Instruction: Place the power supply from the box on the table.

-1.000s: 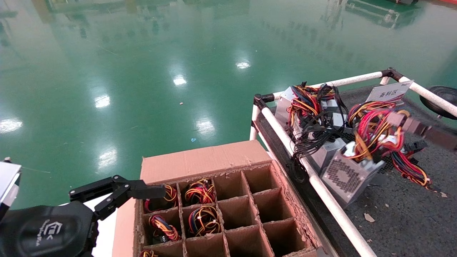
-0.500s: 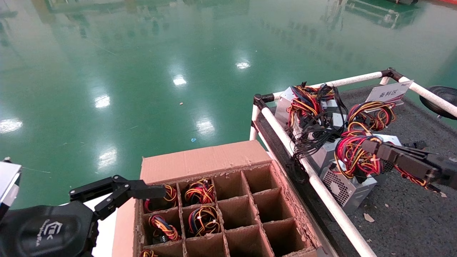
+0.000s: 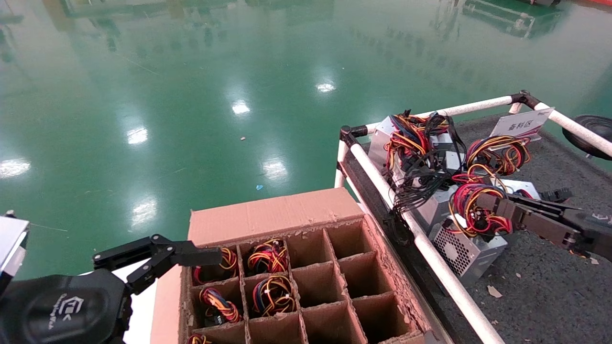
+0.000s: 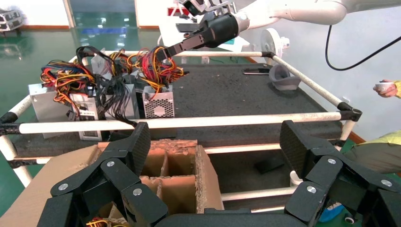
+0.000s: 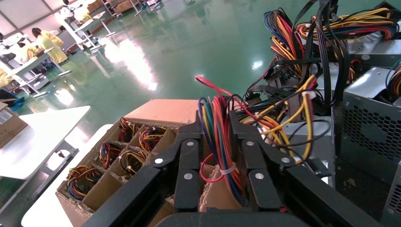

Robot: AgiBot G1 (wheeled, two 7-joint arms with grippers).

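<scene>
Right gripper (image 3: 483, 200): fingers clenched on the looped wire bundle of the small silver perforated power supply (image 3: 466, 248), which rests below them on the dark grey matted worktop (image 3: 540, 296). Left gripper (image 3: 210, 256): released, beside the brown cardboard box (image 3: 272, 215).

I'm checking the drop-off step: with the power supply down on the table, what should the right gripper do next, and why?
Probably open. The right gripper is clamped on the wire bundle, while the power supply already sits on the table beside the rail.

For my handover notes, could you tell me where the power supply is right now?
In the head view the power supply sits on the table at the right, against the near white rail, its wire bundle held in the right gripper.
</scene>
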